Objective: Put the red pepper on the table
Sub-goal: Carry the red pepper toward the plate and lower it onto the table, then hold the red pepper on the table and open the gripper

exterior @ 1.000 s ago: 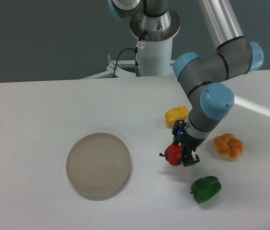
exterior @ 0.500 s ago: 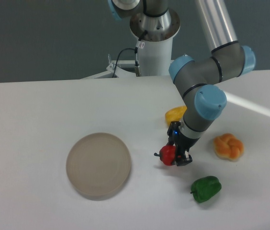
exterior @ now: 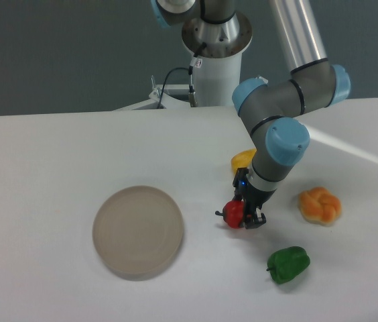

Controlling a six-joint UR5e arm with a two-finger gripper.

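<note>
Showing the arm with its gripper clamped on the red pepper, low over the table in the bare stretch between the round plate and the bread roll. Compared with a second ago, the pepper has travelled a little to the left and slightly toward the plate, the elbow and wrist joints have swung the same way, and the yellow pepper behind the wrist is now more hidden by it. Between half a second ago and now the shift is much smaller, which suggests the carry is slowing toward a set-down point. The pepper's dark stem points left, away from the fingers; whether its underside is touching the white surface or hanging just above it cannot be told from this view, though the shadow sits close beneath it. The green pepper lies apart to the lower right and the plate well apart to the left, so the spot beneath is unobstructed. By this reading the task is near its end: what remains is the last lowering, if any, then opening the fingers and lifting clear without nudging the pepper, which looks round enough to roll
</note>
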